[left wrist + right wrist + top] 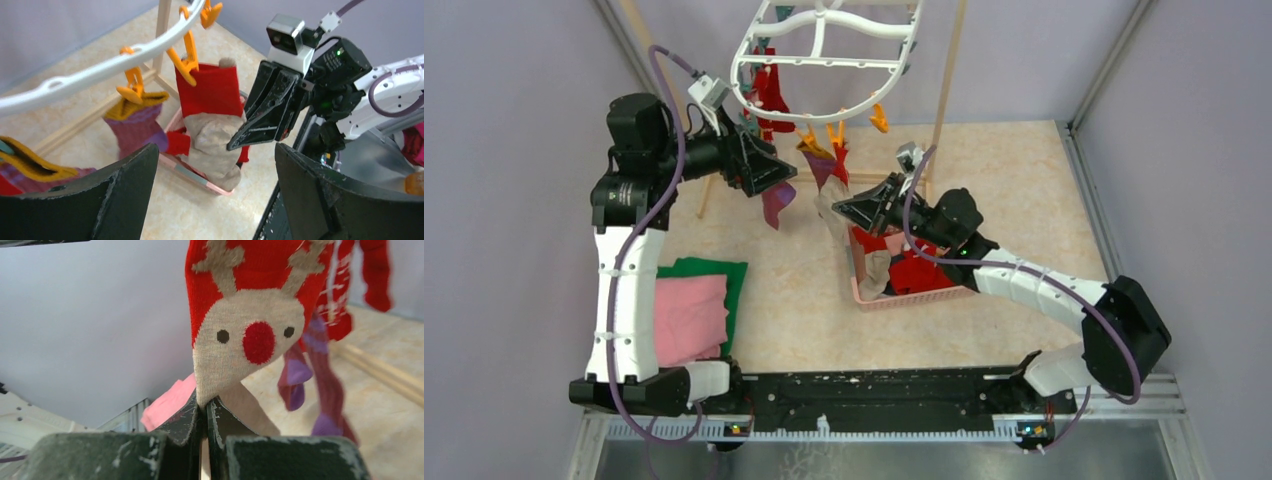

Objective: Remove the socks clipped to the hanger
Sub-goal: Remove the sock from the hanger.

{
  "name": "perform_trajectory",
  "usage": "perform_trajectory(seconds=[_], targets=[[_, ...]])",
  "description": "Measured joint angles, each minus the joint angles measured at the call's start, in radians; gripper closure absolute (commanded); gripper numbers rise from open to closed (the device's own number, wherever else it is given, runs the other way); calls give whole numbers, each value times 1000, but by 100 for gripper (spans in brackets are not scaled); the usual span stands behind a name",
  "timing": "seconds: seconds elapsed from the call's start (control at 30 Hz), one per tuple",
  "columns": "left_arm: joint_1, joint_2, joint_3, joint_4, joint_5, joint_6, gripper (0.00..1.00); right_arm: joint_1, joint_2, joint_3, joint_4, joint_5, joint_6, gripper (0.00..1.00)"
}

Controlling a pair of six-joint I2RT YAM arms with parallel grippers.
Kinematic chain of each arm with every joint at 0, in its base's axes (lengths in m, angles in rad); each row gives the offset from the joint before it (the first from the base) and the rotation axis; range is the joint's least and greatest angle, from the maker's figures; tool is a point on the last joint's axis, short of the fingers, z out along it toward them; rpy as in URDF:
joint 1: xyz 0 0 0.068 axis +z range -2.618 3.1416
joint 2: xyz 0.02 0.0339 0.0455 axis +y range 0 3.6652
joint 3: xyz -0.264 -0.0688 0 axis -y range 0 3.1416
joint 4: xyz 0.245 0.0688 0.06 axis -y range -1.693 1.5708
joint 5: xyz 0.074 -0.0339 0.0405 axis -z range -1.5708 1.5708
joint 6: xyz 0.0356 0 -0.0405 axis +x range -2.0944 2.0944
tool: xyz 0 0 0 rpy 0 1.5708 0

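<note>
Reindeer sock (pixel 240 330) hangs with its long axis twelve to six from an orange clip (pixel 185 62) on the hanger (pixel 95 70), its beige lower part pinched in the right arm's (pixel 1024 280) clenched jaws. The left arm's (pixel 619 290) jaws stand released at the sock's nine o'clock in the top view, so the right arm is better placed for a pull toward six.

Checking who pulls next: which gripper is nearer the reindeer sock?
Right. The right gripper is pinching the reindeer sock. The left gripper hangs open to the sock's left, not touching it.
</note>
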State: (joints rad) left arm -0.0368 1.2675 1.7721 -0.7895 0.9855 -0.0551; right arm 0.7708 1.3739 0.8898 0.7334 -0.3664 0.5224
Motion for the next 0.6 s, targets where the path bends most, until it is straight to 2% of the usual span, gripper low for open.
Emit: perform_trajectory(seconds=[0.27,0.4,0.6], targets=[[-33,-22,-176,67,21,-32,10,2,50,17,138,-166,124,100],[-65,-21,-201,90,27,-47,12,1,95,32,226,-234,203,100],[-106,-22,-235,158,47,-84,17,1,114,68,255,-299,259,100]])
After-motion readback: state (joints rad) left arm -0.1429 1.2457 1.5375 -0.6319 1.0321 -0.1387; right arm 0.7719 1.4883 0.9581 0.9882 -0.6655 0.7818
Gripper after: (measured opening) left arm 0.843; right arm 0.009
